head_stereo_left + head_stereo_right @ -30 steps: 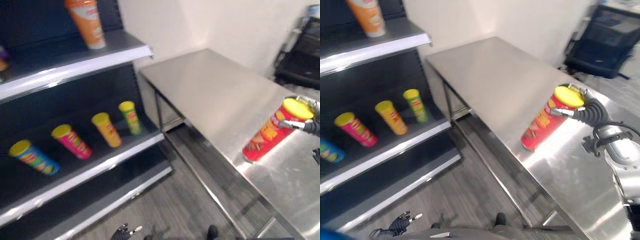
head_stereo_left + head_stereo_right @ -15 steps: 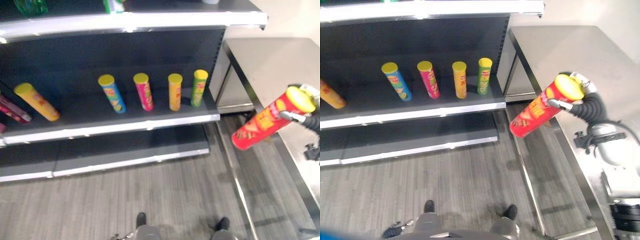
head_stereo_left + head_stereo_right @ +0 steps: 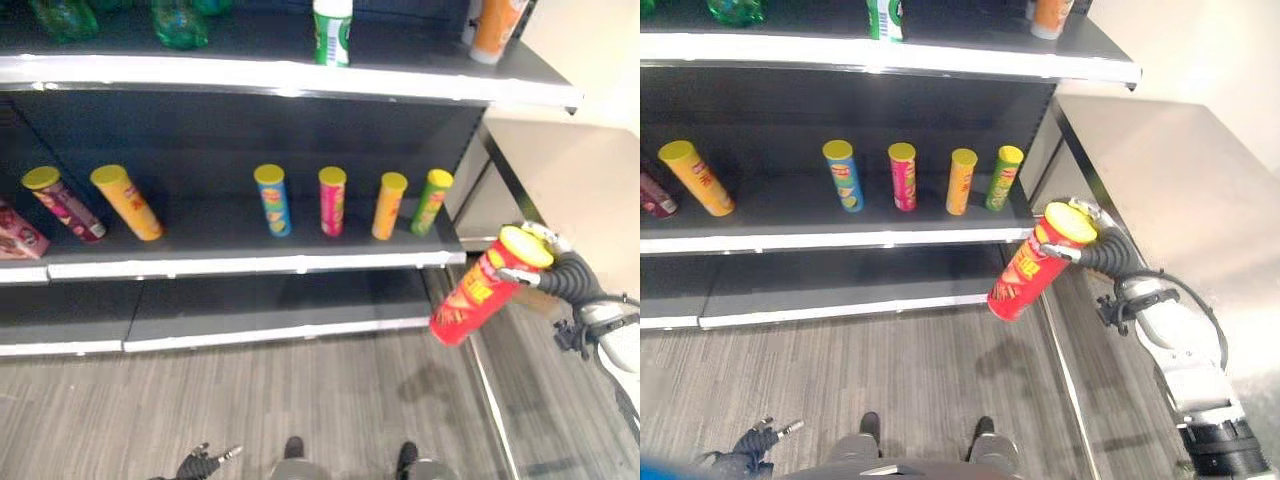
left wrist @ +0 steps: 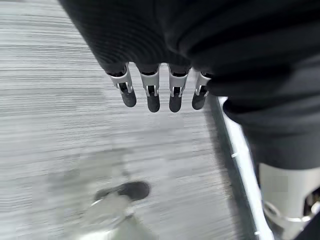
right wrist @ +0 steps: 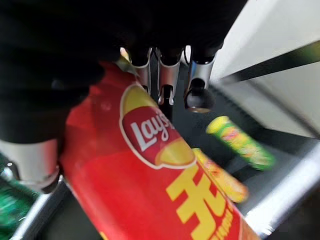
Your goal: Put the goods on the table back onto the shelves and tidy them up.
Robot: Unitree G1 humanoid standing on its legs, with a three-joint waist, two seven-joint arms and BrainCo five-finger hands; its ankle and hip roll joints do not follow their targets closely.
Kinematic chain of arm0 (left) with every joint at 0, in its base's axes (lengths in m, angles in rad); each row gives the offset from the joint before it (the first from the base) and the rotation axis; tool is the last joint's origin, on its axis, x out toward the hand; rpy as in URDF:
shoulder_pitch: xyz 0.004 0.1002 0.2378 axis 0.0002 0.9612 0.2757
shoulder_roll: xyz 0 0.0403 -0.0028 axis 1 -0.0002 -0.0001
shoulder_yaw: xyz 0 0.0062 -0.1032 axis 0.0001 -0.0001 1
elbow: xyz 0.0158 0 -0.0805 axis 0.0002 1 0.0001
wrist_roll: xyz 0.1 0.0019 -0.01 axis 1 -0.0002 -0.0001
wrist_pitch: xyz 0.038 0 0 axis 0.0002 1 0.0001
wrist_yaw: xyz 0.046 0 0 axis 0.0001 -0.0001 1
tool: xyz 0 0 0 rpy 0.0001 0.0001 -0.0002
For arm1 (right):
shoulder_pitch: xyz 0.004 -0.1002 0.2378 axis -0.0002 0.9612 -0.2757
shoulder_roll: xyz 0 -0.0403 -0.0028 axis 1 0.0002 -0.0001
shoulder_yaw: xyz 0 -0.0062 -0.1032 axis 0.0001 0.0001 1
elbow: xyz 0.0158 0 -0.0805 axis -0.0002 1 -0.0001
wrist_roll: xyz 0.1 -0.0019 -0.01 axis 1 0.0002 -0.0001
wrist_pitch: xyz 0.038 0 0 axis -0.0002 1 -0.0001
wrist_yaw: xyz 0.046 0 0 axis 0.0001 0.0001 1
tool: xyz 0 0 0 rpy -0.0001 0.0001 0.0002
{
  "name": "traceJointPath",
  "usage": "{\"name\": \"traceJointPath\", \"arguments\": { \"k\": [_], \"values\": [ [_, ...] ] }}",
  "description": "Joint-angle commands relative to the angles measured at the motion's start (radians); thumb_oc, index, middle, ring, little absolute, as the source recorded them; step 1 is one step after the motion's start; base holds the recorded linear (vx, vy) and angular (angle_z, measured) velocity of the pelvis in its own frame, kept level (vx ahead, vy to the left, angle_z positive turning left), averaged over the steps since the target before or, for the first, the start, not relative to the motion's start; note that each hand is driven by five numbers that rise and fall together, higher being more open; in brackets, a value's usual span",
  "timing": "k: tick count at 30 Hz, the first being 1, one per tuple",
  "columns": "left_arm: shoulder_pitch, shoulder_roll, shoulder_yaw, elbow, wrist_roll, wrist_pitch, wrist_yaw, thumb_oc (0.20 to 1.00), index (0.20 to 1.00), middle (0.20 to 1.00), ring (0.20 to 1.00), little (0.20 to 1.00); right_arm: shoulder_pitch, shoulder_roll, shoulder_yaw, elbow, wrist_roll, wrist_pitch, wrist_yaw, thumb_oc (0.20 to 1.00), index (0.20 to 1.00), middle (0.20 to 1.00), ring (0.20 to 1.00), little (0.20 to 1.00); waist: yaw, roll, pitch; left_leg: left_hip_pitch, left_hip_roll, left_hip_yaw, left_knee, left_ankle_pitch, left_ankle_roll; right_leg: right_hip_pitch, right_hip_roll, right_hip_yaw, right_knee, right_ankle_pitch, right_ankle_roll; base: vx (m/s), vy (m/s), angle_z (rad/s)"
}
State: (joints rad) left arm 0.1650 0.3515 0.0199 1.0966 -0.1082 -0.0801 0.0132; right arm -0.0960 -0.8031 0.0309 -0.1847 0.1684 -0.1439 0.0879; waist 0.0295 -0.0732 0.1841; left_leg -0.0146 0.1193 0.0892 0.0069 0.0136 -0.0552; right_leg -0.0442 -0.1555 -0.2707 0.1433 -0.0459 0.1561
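Note:
My right hand (image 3: 556, 262) is shut on a red chip can (image 3: 482, 292) with a yellow lid, gripping it near the top. The can hangs tilted over the floor, just off the right end of the dark shelves. In the right wrist view the fingers (image 5: 170, 80) curl over the can (image 5: 150, 190). On the middle shelf (image 3: 250, 265) a blue can (image 3: 272, 200), a pink can (image 3: 332, 201), an orange can (image 3: 388, 206) and a green can (image 3: 432, 201) stand in a row. My left hand (image 3: 203, 463) hangs low over the floor, its fingers (image 4: 150, 92) relaxed and empty.
Farther left on the middle shelf lean a big orange can (image 3: 126, 203), a dark red can (image 3: 62, 205) and a red box (image 3: 15, 237). The top shelf carries a green-white bottle (image 3: 333, 30), an orange can (image 3: 495, 25) and green bottles (image 3: 180, 20). The steel table (image 3: 1180, 170) stands at right.
The view has swung from the table to face the shelves. The red can has left the tabletop and now hangs over the floor, still in my right hand.

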Motion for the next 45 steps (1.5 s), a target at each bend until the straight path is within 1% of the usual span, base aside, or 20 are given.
{"name": "traceJointPath", "arguments": {
  "k": [1,5,8,10,11,14,15,19,20,21,22,23,24,25,29,31,33,34,38,45],
  "values": [
    [-0.002,-0.011,-0.018,0.009,-0.014,0.004,-0.021,1.000,1.000,1.000,1.000,1.000,-0.132,-0.105,-0.004,-0.033,-0.038,-0.067,-0.006,0.200,0.200,0.200,0.200,0.200,0.029,-0.006,-0.015,0.041,-0.092,-0.032,-0.088,-0.026,-0.002,0.027,0.131,0.055,-0.110,-0.044,-0.061,0.04,0.019,0.20],
    [0.004,-0.045,0.004,0.013,-0.045,0.003,-0.014,1.000,1.000,1.000,1.000,1.000,-0.158,-0.090,0.060,-0.030,-0.044,-0.059,-0.012,0.200,0.200,0.200,0.200,0.200,0.042,-0.006,-0.013,0.026,-0.120,-0.034,-0.032,-0.055,0.001,0.050,0.128,0.107,-0.174,0.004,-0.065,0.06,0.049,0.22],
    [-0.010,-0.060,-0.009,-0.027,-0.064,-0.001,-0.008,1.000,1.000,1.000,1.000,1.000,-0.151,-0.088,0.088,-0.031,-0.063,-0.049,-0.008,0.200,0.200,0.200,0.200,0.200,0.032,0.005,0.012,-0.040,-0.087,-0.021,0.092,-0.077,-0.030,0.084,0.096,0.079,-0.215,0.009,-0.061,0.04,0.116,0.24],
    [-0.012,-0.057,-0.011,-0.024,-0.058,-0.004,0.001,1.000,1.000,1.000,1.000,1.000,-0.161,-0.084,0.112,-0.027,-0.070,-0.045,-0.003,0.200,0.200,0.200,0.200,0.200,0.029,0.005,0.005,-0.063,-0.003,-0.027,0.055,-0.043,-0.043,0.077,0.062,0.083,-0.223,0.006,-0.044,0.06,0.230,0.49],
    [-0.012,-0.057,-0.011,-0.024,-0.058,-0.004,0.001,1.000,1.000,1.000,1.000,1.000,-0.161,-0.084,0.113,-0.027,-0.070,-0.045,-0.003,0.200,0.200,0.200,0.200,0.200,0.029,0.006,0.004,-0.062,-0.002,-0.027,0.053,-0.042,-0.044,0.076,0.062,0.083,-0.222,0.005,-0.045,0.06,0.241,0.13],
    [-0.009,-0.048,-0.008,-0.024,-0.076,-0.005,0.015,1.000,1.000,1.000,1.000,1.000,-0.147,-0.084,0.108,-0.020,-0.069,-0.046,-0.009,0.200,0.200,0.200,0.200,0.200,0.026,0.008,-0.002,-0.076,0.126,-0.068,-0.025,0.057,-0.071,0.057,0.027,0.089,-0.199,-0.029,-0.032,0.12,0.288,0.08],
    [-0.010,-0.046,0.003,-0.012,-0.098,-0.005,0.026,1.000,1.000,1.000,1.000,1.000,-0.111,-0.091,0.082,-0.010,-0.079,-0.044,-0.023,0.200,0.200,0.200,0.200,0.200,0.015,0.017,-0.006,-0.082,0.206,-0.059,-0.081,0.118,-0.093,0.063,-0.004,0.087,-0.176,-0.052,-0.015,0.24,0.514,0.07],
    [-0.004,-0.035,0.002,-0.004,-0.088,-0.005,0.043,1.000,1.000,1.000,1.000,1.000,-0.038,-0.061,0.029,-0.006,-0.078,-0.036,-0.044,0.200,0.200,0.200,0.200,0.200,0.017,0.043,-0.020,-0.116,0.274,-0.061,-0.094,0.180,-0.136,0.103,-0.068,0.093,-0.128,-0.080,0.019,0.27,0.548,0.16],
    [-0.001,-0.036,0.000,-0.003,-0.084,-0.003,0.041,1.000,1.000,1.000,1.000,1.000,-0.042,-0.050,0.033,-0.011,-0.080,-0.033,-0.042,0.200,0.200,0.200,0.200,0.200,0.022,0.049,-0.024,-0.107,0.264,-0.081,-0.082,0.149,-0.139,0.107,-0.082,0.108,-0.118,-0.076,0.022,0.46,1.007,-0.07],
    [-0.023,-0.030,-0.028,0.018,-0.030,0.002,0.030,1.000,1.000,1.000,1.000,1.000,-0.019,-0.019,0.015,0.001,-0.126,-0.015,-0.038,0.200,0.200,0.200,0.200,0.200,0.016,0.045,-0.037,-0.109,0.196,-0.092,-0.022,0.060,-0.140,0.134,-0.174,0.109,-0.101,-0.008,0.065,0.34,0.805,0.02],
    [-0.023,-0.030,-0.028,0.019,-0.030,0.001,0.030,1.000,1.000,1.000,1.000,1.000,-0.019,-0.018,0.015,0.002,-0.126,-0.015,-0.039,0.200,0.200,0.200,0.200,0.200,0.018,0.041,-0.036,-0.109,0.192,-0.089,-0.019,0.057,-0.138,0.134,-0.179,0.111,-0.102,-0.007,0.067,0.30,0.818,0.18],
    [-0.035,-0.021,-0.037,0.016,-0.011,0.006,0.033,1.000,1.000,1.000,1.000,1.000,-0.031,0.003,0.025,0.012,-0.134,-0.009,-0.038,0.200,0.200,0.200,0.200,0.200,0.015,0.025,-0.033,-0.104,0.161,-0.072,-0.010,0.034,-0.119,0.111,-0.216,0.122,-0.078,0.080,0.072,0.04,0.502,0.11],
    [-0.036,0.017,-0.052,-0.028,0.011,0.008,0.030,1.000,1.000,1.000,1.000,1.000,-0.059,0.027,0.049,0.023,-0.128,-0.003,-0.043,0.200,0.200,0.200,0.200,0.200,0.017,0.016,-0.021,-0.088,0.121,-0.031,-0.019,0.016,-0.081,0.052,-0.257,0.113,-0.048,0.225,0.061,0.05,0.688,-0.12],
    [-0.030,0.029,-0.053,-0.040,0.009,0.008,0.025,1.000,1.000,1.000,1.000,1.000,-0.064,0.038,0.051,0.025,-0.121,-0.005,-0.046,0.200,0.200,0.200,0.200,0.200,0.020,0.014,-0.017,-0.083,0.103,-0.013,-0.022,0.011,-0.067,0.041,-0.274,0.088,-0.045,0.281,0.060,0.02,0.507,-0.38],
    [-0.032,0.047,-0.051,-0.036,0.023,0.014,0.022,1.000,1.000,1.000,1.000,1.000,-0.052,0.039,0.029,0.020,-0.131,-0.008,-0.052,0.200,0.200,0.200,0.200,0.200,0.006,0.030,-0.012,-0.069,0.064,-0.006,-0.032,-0.002,-0.034,0.032,-0.223,0.104,-0.020,0.232,0.031,0.06,0.353,-0.05],
    [-0.035,0.046,-0.057,0.008,0.051,0.019,0.020,1.000,1.000,1.000,1.000,1.000,-0.049,0.035,0.011,0.010,-0.122,-0.011,-0.055,0.200,0.200,0.200,0.200,0.200,0.000,0.031,-0.008,-0.049,0.014,-0.012,-0.051,-0.010,-0.010,0.027,-0.139,0.119,-0.033,0.163,0.018,0.12,0.329,0.29],
    [-0.038,0.044,-0.056,0.019,0.050,0.021,0.019,1.000,1.000,1.000,1.000,1.000,-0.049,0.035,0.009,0.008,-0.121,-0.010,-0.056,0.200,0.200,0.200,0.200,0.200,-0.002,0.032,-0.009,-0.050,0.003,-0.014,-0.054,-0.009,-0.005,0.018,-0.117,0.118,-0.041,0.141,0.014,0.08,0.210,0.21],
    [-0.040,0.034,-0.063,0.017,0.044,0.020,0.017,1.000,1.000,1.000,1.000,1.000,-0.056,0.031,0.013,0.011,-0.119,-0.012,-0.062,0.200,0.200,0.200,0.200,0.200,0.000,0.035,0.003,-0.045,-0.016,-0.014,-0.055,-0.012,0.002,0.001,-0.068,0.110,-0.068,0.090,0.003,0.04,0.153,0.14],
    [-0.051,0.002,-0.086,-0.014,0.017,0.016,0.009,1.000,1.000,1.000,1.000,1.000,-0.085,0.051,0.034,0.012,-0.120,-0.018,-0.082,0.200,0.200,0.200,0.200,0.200,-0.013,0.034,0.049,-0.032,-0.050,-0.028,-0.042,-0.023,0.013,-0.052,-0.007,0.130,-0.110,0.074,0.003,0.03,0.099,-0.10],
    [-0.047,-0.025,-0.091,-0.032,-0.003,0.016,0.022,1.000,1.000,1.000,1.000,1.000,-0.117,0.077,0.068,0.029,-0.188,0.001,-0.117,0.200,0.200,0.200,0.200,0.200,-0.007,0.032,0.042,-0.031,-0.074,-0.039,-0.049,-0.024,0.017,-0.026,-0.004,0.187,-0.170,0.096,0.009,0.05,-0.004,0.10]
  ]
}}
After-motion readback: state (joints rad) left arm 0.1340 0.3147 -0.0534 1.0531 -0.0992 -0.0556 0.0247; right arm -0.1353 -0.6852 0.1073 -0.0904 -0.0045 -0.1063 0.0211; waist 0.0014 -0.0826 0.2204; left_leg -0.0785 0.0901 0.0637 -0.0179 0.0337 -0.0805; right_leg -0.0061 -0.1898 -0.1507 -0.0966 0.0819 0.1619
